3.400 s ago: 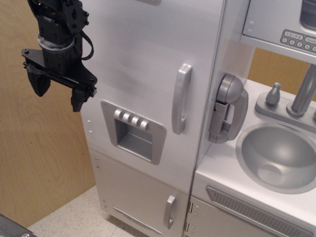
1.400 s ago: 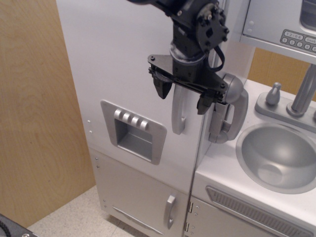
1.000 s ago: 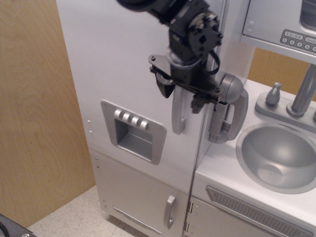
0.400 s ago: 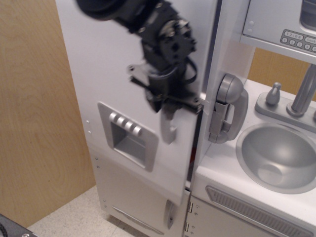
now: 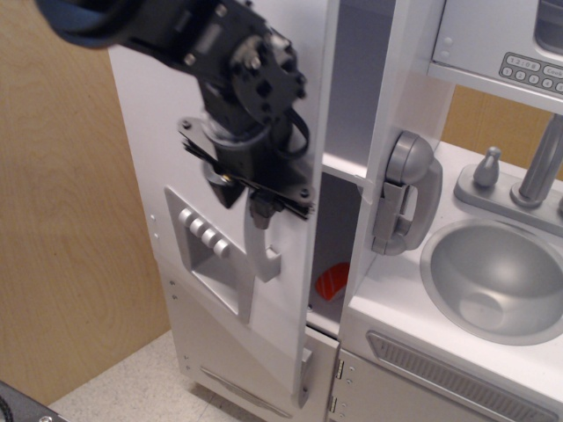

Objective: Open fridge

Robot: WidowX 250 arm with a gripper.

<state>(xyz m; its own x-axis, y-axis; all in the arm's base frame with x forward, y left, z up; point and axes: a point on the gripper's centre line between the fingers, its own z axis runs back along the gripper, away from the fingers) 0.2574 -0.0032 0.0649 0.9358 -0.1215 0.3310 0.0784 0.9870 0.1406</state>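
The gripper (image 5: 249, 195) covers the top of the handle (image 5: 261, 252), its fingers closed on it. The arm is cut off at the upper left. The fridge (image 5: 255, 114), at the left of the toy kitchen, has its tall silver-grey door swung partly outward, with the button panel (image 5: 209, 255) turned at an angle. In the gap, a white shelf (image 5: 343, 167) and part of a red object (image 5: 332, 281) show. The door's free edge stands apart from the wall phone (image 5: 405, 189). The sink (image 5: 497, 277) lies to the right; the wood panel (image 5: 62, 246) is at the left.
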